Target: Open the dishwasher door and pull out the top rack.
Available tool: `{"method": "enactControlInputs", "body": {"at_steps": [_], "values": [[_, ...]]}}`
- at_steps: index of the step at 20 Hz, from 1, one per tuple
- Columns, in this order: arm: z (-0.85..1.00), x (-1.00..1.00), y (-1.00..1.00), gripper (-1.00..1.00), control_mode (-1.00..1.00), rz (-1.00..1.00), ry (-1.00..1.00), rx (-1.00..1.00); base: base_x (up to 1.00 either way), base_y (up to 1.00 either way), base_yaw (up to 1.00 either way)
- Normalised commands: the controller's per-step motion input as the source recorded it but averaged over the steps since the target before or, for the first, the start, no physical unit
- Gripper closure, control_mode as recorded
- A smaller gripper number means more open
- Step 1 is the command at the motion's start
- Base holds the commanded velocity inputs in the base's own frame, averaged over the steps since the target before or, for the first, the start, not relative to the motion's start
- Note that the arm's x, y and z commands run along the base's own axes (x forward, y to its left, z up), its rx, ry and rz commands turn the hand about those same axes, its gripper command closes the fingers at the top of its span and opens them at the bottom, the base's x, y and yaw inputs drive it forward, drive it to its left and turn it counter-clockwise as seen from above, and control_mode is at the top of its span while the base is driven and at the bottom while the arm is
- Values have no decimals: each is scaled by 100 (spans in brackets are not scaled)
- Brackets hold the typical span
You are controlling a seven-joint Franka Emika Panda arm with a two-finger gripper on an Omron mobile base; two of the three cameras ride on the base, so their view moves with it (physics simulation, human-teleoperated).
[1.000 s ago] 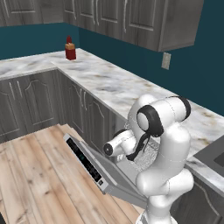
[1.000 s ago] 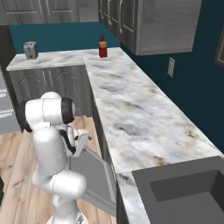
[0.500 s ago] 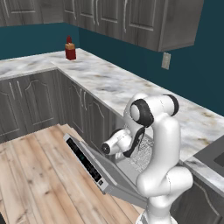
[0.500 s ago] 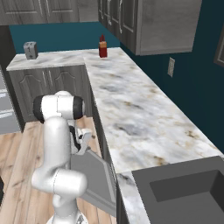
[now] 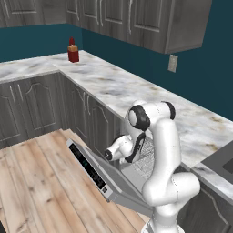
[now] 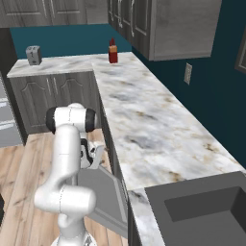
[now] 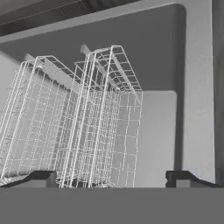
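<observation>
Dishwasher door (image 5: 98,175) hangs well open, swung down from under the marble table (image 5: 136,93) toward the wood floor (image 5: 32,182), not quite flat. It is a wide light-grey panel; along its outer edge runs a black control strip with small white marks. From the right base view I see its grey face (image 6: 103,194) slanting down below the table's edge, beside the white arm.

Just past the door, the hand (image 7: 111,179) is stretched toward the machine's opening, its two dark fingertips (image 7: 41,177) set wide apart and clasping nothing. Between and beyond them stands the top rack (image 7: 83,127), a grey wire-mesh basket of thin pale wires, sitting inside the grey tub with a smooth grey wall at its side. In the left base view a patch of that mesh (image 5: 144,154) shows behind the forearm, above the lowered door and under the table.

Farther along the table a red bottle (image 5: 73,51) stands near the corner, with a small grey toaster (image 6: 32,55) on the far run of table, dark wood-grain cabinets (image 5: 136,20) above and a wall outlet (image 5: 172,63) on the teal wall.

Compared with a second ago, the arm's elbow has swung in and the arm stands more upright, while the door lies at the same slant and the fingers keep the same wide spread.
</observation>
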Motion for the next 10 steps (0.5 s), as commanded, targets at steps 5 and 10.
{"method": "enactControlInputs", "body": {"at_steps": [5, 10], "values": [[-28, 37, -29, -100, -100, 0, 0, -5, 0, 0, 0], [-25, 34, -29, -100, -100, -1, 0, -6, 0, 0, 0]]}}
